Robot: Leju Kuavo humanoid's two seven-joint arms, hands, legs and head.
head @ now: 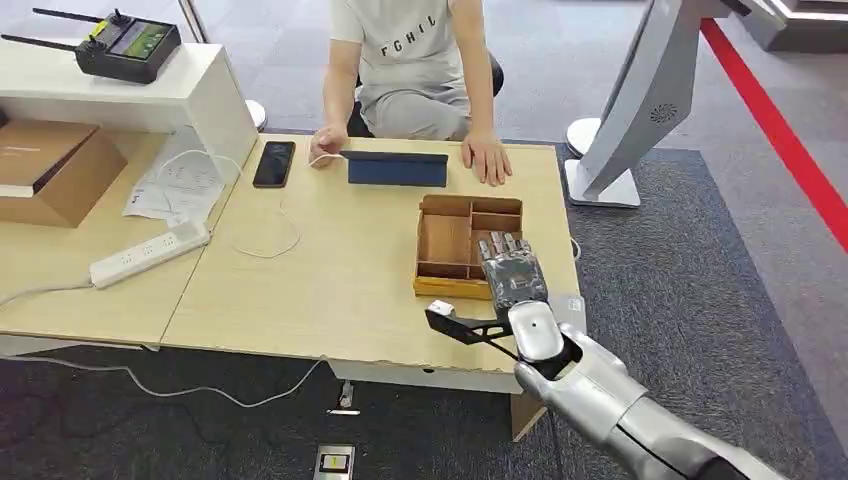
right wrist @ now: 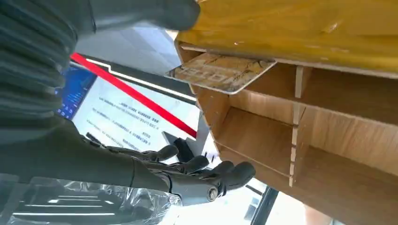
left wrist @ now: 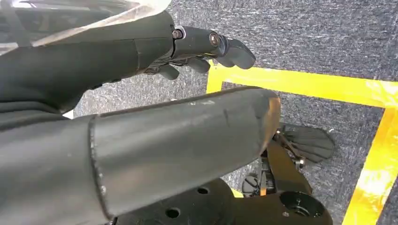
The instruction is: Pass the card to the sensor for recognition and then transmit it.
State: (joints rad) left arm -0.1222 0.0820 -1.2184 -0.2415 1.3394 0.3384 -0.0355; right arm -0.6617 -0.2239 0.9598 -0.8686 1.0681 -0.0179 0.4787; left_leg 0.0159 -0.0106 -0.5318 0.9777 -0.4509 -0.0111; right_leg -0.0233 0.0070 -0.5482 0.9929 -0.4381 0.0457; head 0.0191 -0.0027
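Right hand [head: 513,276] seen over wooden compartment box [head: 446,245], fingers [right wrist: 202,168] apart, nothing gripped. Card [right wrist: 220,71], marbled print, rounded corners, lettering unreadable, seen in box slot just beyond thumb. Left hand [left wrist: 141,93] lowered, fingers loosely extended. "FGHIL" read on person's shirt [head: 400,40].

Head view looks down on the table [head: 330,290]; right wrist view (close) shares its wooden box [head: 447,240].

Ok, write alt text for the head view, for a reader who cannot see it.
The robot's right hand reaches over the near right corner of a compartmented wooden box on a light wooden table. Across the table sits a person, hands either side of a dark tablet, a black phone beside them.
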